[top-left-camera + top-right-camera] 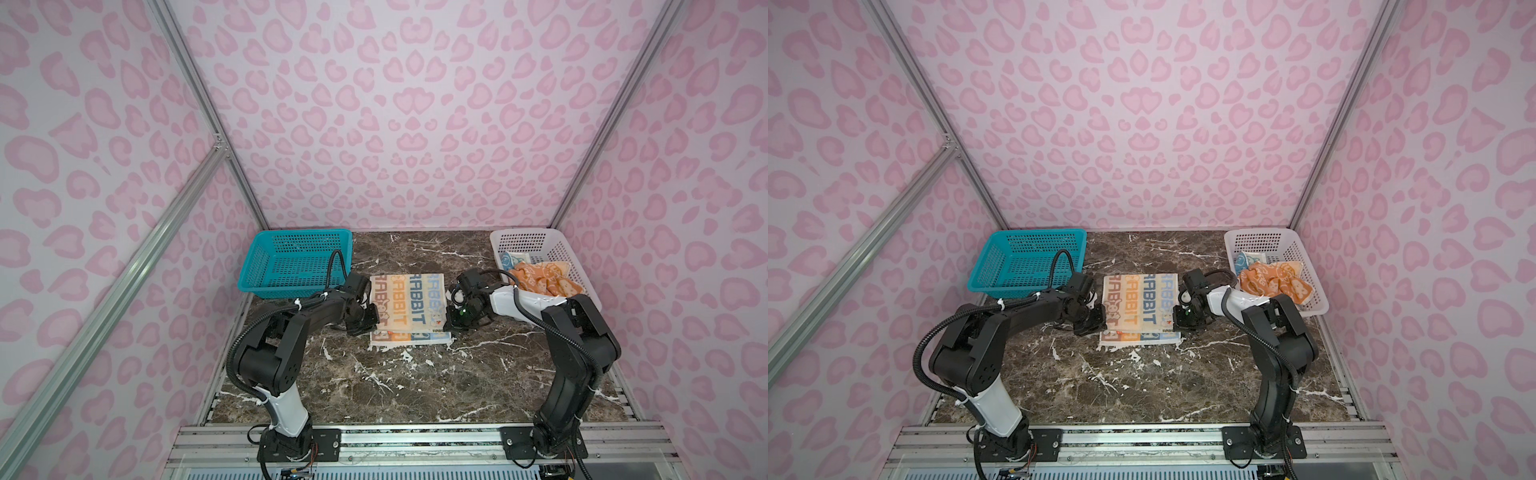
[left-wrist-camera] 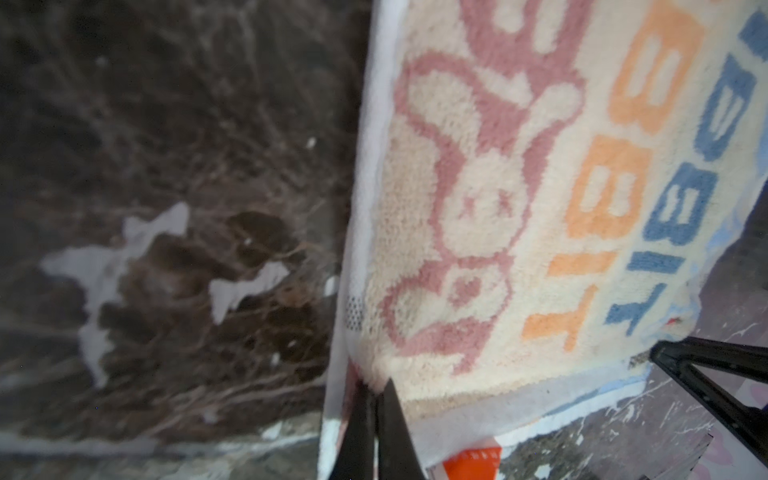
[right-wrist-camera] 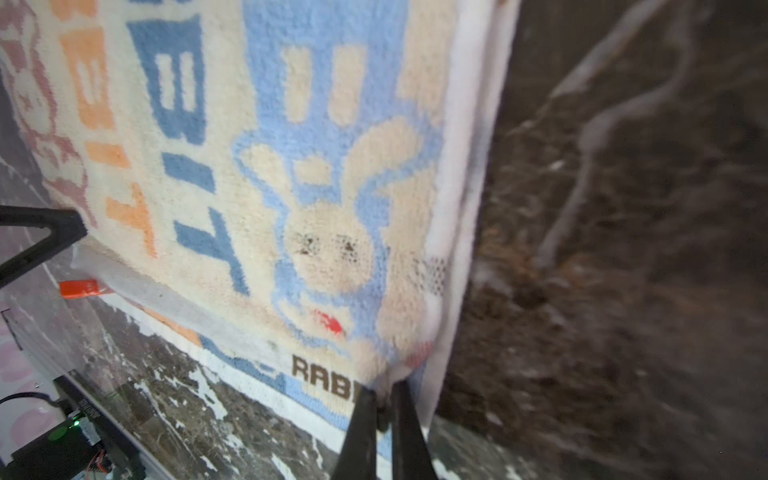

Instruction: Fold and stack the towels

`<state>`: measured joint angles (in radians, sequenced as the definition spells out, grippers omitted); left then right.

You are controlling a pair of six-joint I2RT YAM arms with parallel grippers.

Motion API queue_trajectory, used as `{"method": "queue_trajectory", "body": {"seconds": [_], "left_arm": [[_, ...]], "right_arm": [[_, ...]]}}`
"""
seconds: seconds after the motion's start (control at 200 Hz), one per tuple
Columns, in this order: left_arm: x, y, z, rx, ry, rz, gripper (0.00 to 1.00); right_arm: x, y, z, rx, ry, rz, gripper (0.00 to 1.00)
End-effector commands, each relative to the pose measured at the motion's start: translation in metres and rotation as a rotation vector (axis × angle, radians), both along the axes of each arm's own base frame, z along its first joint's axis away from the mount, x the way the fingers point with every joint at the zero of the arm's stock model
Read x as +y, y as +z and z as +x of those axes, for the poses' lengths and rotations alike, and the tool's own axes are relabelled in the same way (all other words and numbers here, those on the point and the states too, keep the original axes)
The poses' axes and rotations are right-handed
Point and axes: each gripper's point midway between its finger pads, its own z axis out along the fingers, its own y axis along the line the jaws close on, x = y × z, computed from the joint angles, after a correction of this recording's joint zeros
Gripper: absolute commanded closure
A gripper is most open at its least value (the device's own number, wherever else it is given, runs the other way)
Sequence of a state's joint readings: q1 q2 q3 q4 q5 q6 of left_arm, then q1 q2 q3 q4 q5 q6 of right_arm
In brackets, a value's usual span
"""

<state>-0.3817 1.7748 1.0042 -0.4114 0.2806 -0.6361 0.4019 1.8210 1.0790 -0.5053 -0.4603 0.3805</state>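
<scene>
- Pink leopard-print walls [image 1: 415, 104] close in a dark marble-patterned surface [image 1: 415, 386]. A teal perforated plastic basket [image 1: 299, 243] stands at its far left and a white perforated plastic basket [image 1: 523, 241] at its far right.
- Between the two arms, at the middle of the surface, lies the cream square terry towel with blue and orange "RABBIT" lettering [image 1: 409, 303]. It is doubled over itself, and a strip of its lower layer shows along the near side in both top views.
- Left jaws are pinched narrow on the upper layer's near left corner, as the left wrist view shows. The right jaws are pinched narrow on its near right corner, as the right wrist view shows.
- Gripping both corners at once probably keeps the carried edge taut and straight, so the fold lands square. This looks like the first fold, close to being laid down.
- A crumpled orange terry towel with rabbit faces [image 1: 540, 280] sits in the white basket, with a blue terry towel [image 1: 508, 259] partly beneath it; both appear unfolded, waiting their turn.
- Letting go before the held edge meets the strip below would likely leave uneven halves.
</scene>
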Motion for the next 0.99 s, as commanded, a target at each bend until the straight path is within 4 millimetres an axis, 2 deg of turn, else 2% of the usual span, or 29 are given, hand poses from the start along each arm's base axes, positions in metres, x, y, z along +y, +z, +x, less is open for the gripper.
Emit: {"method": "queue_trajectory", "body": {"seconds": [0.0,0.12,0.23,0.34,0.435,0.655,0.99], "left_arm": [[0.030,-0.003,-0.003,0.018,0.042,0.167,0.97],[0.028,0.023,0.008,-0.029,0.040,0.161,0.97],[0.026,0.044,0.015,-0.068,0.039,0.151,0.97],[0.026,0.060,0.017,-0.096,0.041,0.144,0.97],[0.026,0.065,0.014,-0.107,0.042,0.136,0.97],[0.033,0.066,-0.003,-0.110,0.050,0.130,0.97],[0.036,0.022,-0.024,-0.029,0.041,0.146,0.97]], "right_arm": [[-0.029,0.006,-0.004,0.001,-0.004,-0.136,1.00],[-0.031,0.033,0.005,-0.045,-0.004,-0.127,1.00],[-0.032,0.049,0.005,-0.068,0.001,-0.126,1.00],[-0.033,0.056,0.002,-0.081,0.001,-0.124,1.00],[-0.035,0.055,-0.003,-0.078,0.000,-0.123,1.00],[-0.035,0.048,-0.020,-0.072,0.008,-0.125,1.00],[-0.027,-0.001,-0.042,0.009,0.029,-0.143,1.00]]}}
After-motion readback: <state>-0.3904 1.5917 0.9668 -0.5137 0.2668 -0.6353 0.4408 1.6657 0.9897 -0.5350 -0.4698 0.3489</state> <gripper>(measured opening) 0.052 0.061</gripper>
